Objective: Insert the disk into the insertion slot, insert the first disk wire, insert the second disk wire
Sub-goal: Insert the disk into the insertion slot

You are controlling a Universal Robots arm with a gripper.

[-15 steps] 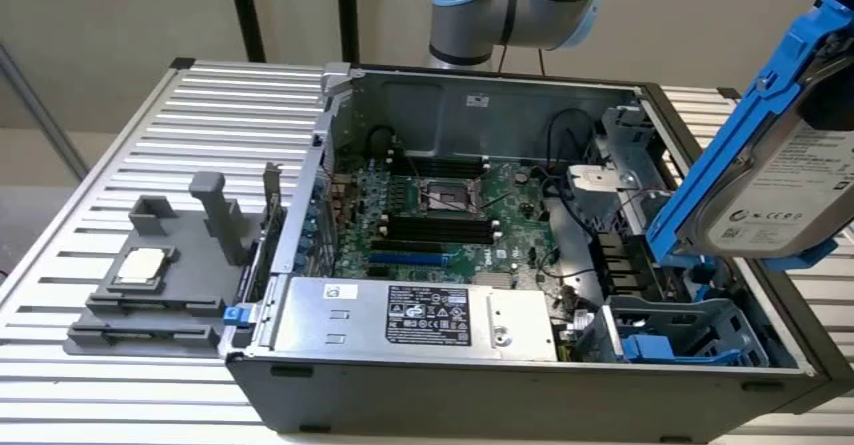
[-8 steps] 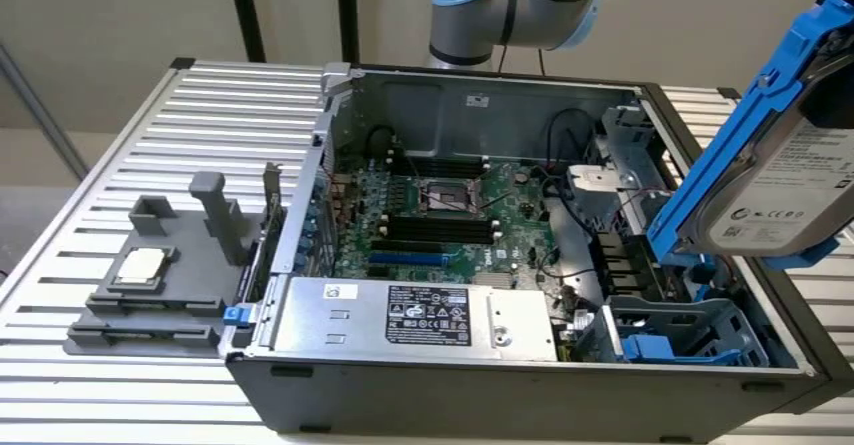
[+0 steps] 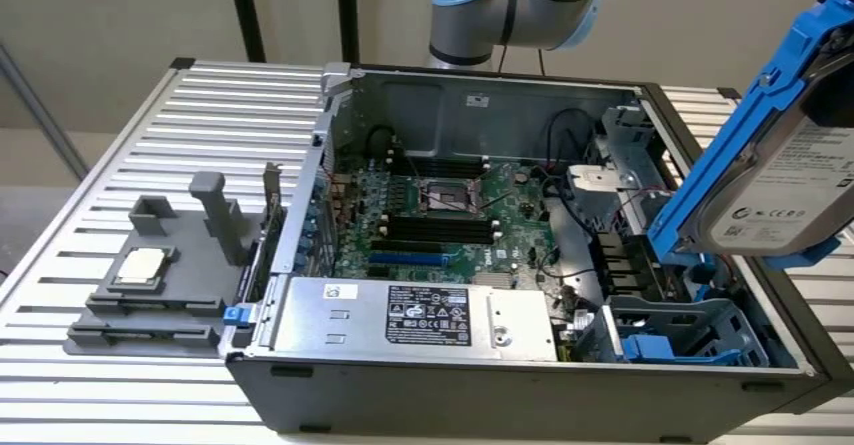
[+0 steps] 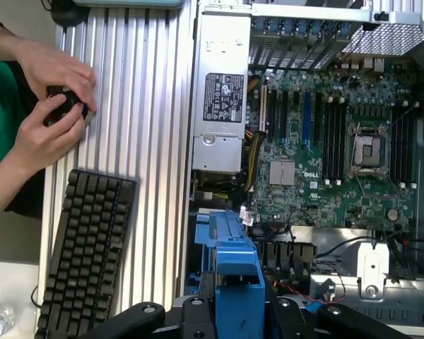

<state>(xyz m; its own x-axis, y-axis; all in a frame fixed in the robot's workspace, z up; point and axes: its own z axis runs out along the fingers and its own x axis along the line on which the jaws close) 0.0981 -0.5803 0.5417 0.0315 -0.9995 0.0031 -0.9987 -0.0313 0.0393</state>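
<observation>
**Pincer (image 4: 237,300) closed on the disk (image 3: 787,185)**

The disk is being held aloft at the case's edge, its long axis steeply tilted. The insertion slot (image 3: 681,330) is being left just beneath its lower end, apart, not yet entered.

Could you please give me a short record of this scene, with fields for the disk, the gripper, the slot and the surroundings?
disk: held in the air, tilted, at the exterior view's right
gripper: shut on the disk's blue carrier
insertion slot: empty; disk not yet in it
case: open, motherboard exposed
hands: a person's, near a keyboard
</observation>
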